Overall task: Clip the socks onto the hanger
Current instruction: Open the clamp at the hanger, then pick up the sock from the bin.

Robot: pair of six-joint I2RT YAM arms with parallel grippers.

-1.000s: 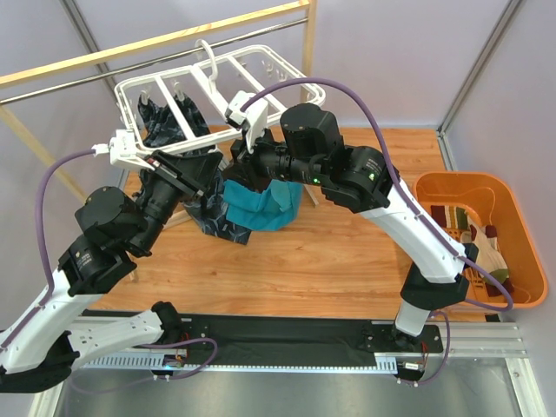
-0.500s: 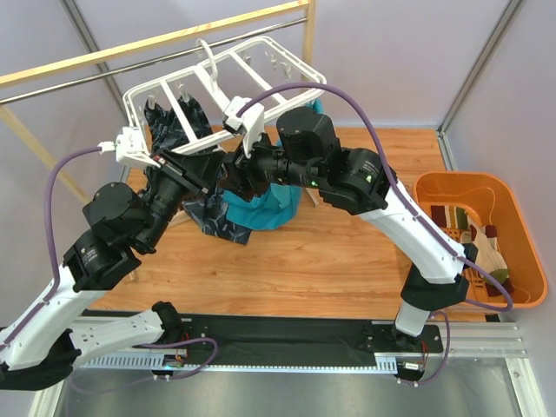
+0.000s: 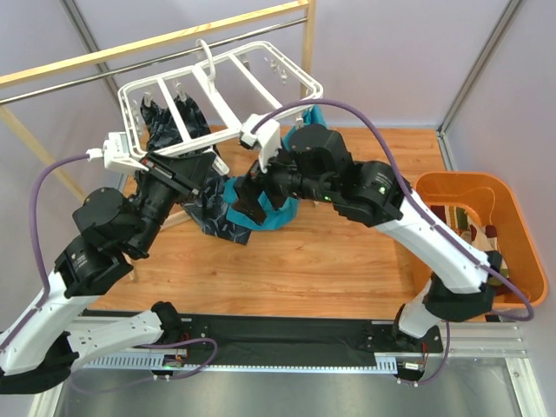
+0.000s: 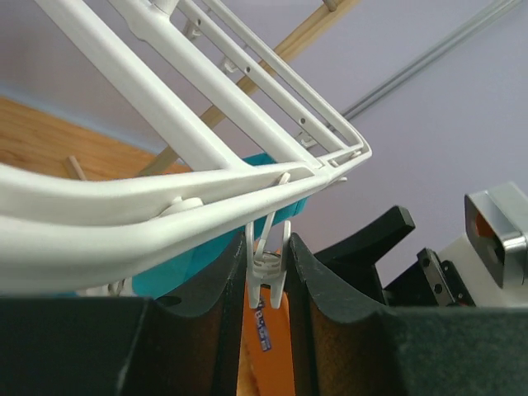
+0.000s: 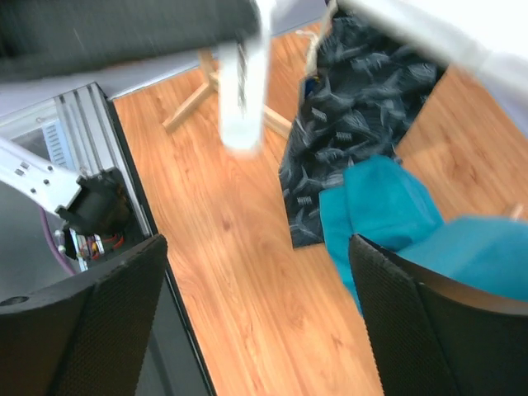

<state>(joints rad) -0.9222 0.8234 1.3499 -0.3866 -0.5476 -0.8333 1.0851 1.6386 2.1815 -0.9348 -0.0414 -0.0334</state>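
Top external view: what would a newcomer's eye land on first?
The white hanger tilts high at the back left. The left gripper is shut on a dangling clip of it; the right gripper, below it, hangs open and empty. The socks lie in the orange basket at the right.

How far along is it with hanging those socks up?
Partly done, it seems. A dark patterned cloth and a teal one already hang on the hanger; the socks lie in the orange basket. The left gripper pinches one clip; the right gripper is open and empty. Fetching and clipping the basket's socks remains.
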